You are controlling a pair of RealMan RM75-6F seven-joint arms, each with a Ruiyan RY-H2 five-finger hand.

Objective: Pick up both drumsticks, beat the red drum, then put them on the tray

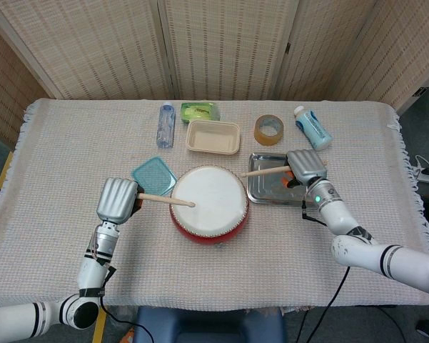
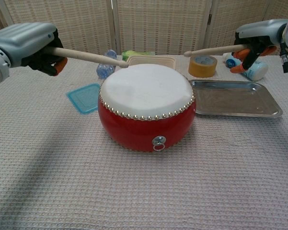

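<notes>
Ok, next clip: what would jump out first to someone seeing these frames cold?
The red drum with its white skin sits at the table's centre and dominates both views. The left robot hand holds a drumstick raised over the drum's left rim, while the right robot hand holds the other drumstick in the air above the steel tray to the drum's right.

Cloth-covered table (image 1: 57,171) with drum (image 1: 208,203), tray (image 1: 271,191)

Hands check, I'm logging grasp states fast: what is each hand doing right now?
Left hand: holding a light wooden drumstick, its tip over the red drum.
Right hand: holding the other wooden drumstick above the metal tray.
</notes>
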